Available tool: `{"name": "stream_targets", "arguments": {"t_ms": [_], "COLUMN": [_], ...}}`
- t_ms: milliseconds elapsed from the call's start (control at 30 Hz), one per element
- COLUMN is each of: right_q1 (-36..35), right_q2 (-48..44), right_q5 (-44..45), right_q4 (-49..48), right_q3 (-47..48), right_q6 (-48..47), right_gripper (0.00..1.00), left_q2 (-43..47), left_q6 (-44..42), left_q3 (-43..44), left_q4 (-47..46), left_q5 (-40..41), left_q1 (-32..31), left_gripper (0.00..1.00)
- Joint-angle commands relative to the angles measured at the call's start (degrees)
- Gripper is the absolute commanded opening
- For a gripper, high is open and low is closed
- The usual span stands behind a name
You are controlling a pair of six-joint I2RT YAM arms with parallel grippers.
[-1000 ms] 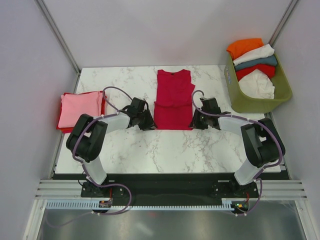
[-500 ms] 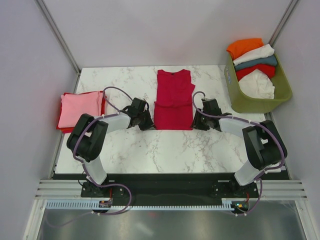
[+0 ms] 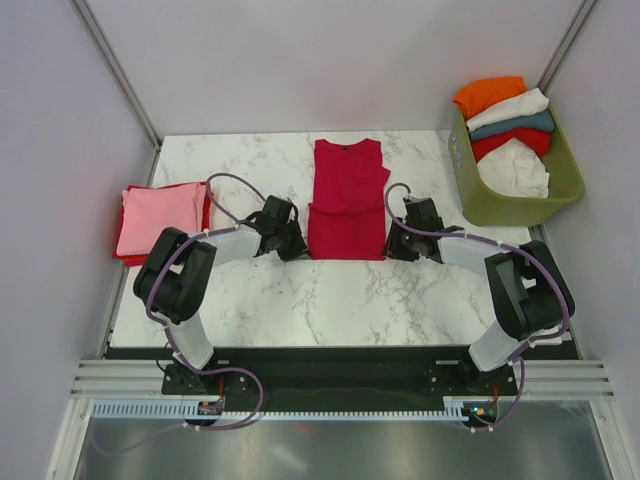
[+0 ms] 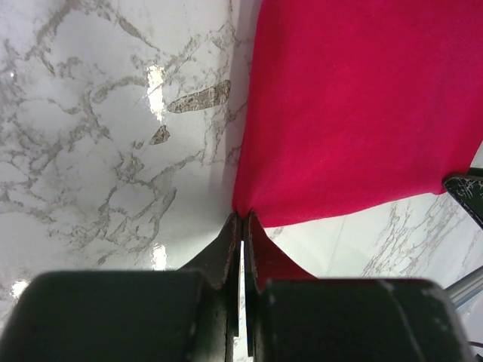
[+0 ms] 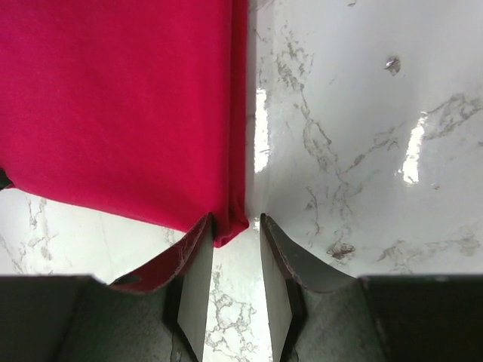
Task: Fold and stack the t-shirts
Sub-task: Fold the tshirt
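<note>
So the top view gives me the whole layout: the crimson t-shirt [image 3: 347, 200] lies flat in the middle of the marble table [image 3: 330, 300], already folded into a long narrow strip with the collar at the far end. My two arms sit at its near corners, one on each side. Off to my left there's a pink t-shirt [image 3: 155, 220] folded on top of a red one [image 3: 206, 208]. On my right is the green basket [image 3: 520, 208] with orange [image 3: 488, 95], white [image 3: 510, 108] and teal [image 3: 520, 125] shirts piled in it.

From up there I can't really tell what my fingers are doing, they're just black blobs at the hem. The wrist cams sort that out.

My left gripper [image 4: 241, 226] is squeezed down to a hairline slit right on the near-left corner of the crimson t-shirt, and the cloth runs into the pinch. So it's clamped on that corner, low against the marble.

My right gripper [image 5: 235, 226] is a different story. Its jaws stand a clear gap apart, and the near-right corner of the shirt pokes into that gap against the finger [image 5: 198, 256] on the shirt's side. The other finger [image 5: 281, 260] is over bare marble, not touching the cloth. So it isn't gripping anything.
</note>
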State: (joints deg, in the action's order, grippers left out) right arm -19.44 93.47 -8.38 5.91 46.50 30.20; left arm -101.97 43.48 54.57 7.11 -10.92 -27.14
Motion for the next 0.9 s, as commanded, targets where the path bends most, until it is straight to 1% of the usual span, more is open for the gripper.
{"name": "stream_targets", "arguments": {"t_ms": [0,167,300,333,400,500,667,867], "right_q1": [-0.3,-1.5,-1.5,-1.4,-1.5,-1.5,-1.5,-1.3], "right_q2": [1.5,2.6,3.7,3.7,3.0,0.2,-5.9,-15.8], "right_q5": [-2.9,-3.1,-1.4,-1.2,-0.8,-0.6,-2.4,-2.9], "right_q4": [-0.1,-0.1,0.5,0.5,0.8,1.0,2.8,9.8], "right_q3": [-1.1,-0.2,0.1,0.2,0.4,0.4,0.3,3.9], "right_q6": [0.5,1.2,1.5,1.5,1.8,2.3,1.5,0.3], "right_gripper": [0.39,0.36,0.20,0.10,0.00,0.00,0.00,0.00], "left_q2": [-0.9,-0.8,-0.3,-0.2,-0.1,1.4,7.9,14.7], "left_q6": [-1.5,-1.6,-1.9,-2.2,-2.3,-2.7,-3.4,-4.3], "left_q3": [0.4,0.6,0.5,0.6,0.7,1.0,0.8,3.9], "left_q4": [1.4,1.4,1.8,1.8,2.1,3.1,6.1,11.2], "left_q5": [2.9,2.8,3.2,3.3,3.3,3.4,3.6,1.9], "left_q1": [-0.5,-0.5,-0.5,-0.5,-0.5,-0.5,-0.5,-0.5], "left_gripper": [0.02,0.02,0.02,0.02,0.02,0.02,0.02,0.02]}}
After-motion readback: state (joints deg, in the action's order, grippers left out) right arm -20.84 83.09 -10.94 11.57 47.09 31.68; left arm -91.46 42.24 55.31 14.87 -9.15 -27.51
